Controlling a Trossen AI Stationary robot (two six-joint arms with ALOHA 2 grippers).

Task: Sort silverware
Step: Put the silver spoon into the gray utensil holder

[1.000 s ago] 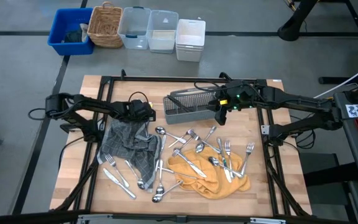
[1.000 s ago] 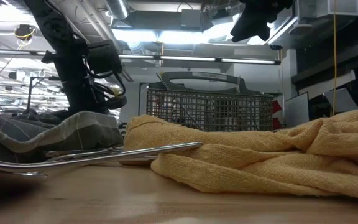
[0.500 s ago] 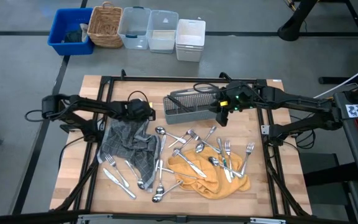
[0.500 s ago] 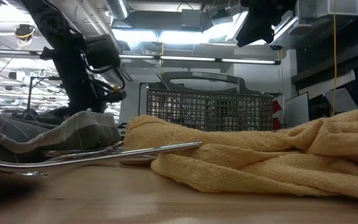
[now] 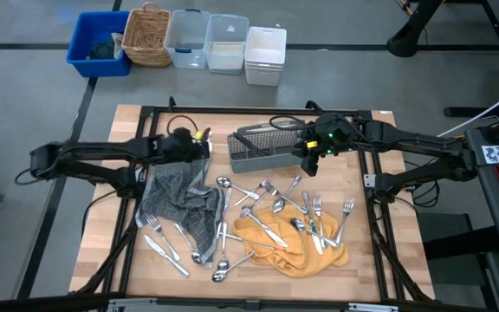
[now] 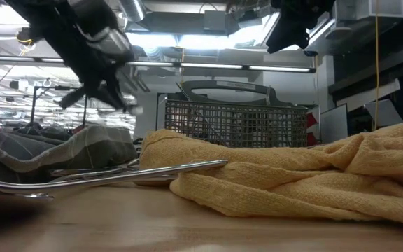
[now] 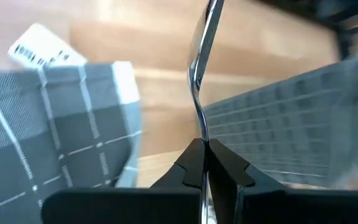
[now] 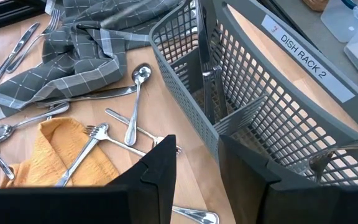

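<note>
Utensil [image 7: 199,68] clamped in left gripper [image 7: 202,163], pointing straight outward

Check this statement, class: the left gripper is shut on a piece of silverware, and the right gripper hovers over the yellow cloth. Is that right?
One part is wrong. The right gripper hovers at the grey mesh caddy, not over the yellow cloth; the high view shows it. The left gripper is indeed shut on a piece of silverware, as the left wrist view shows.

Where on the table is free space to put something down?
Bare wood lies behind the mesh caddy, right of the yellow towel, and left of the grey cloth. Between the cloths, silverware crowds the middle.
</note>
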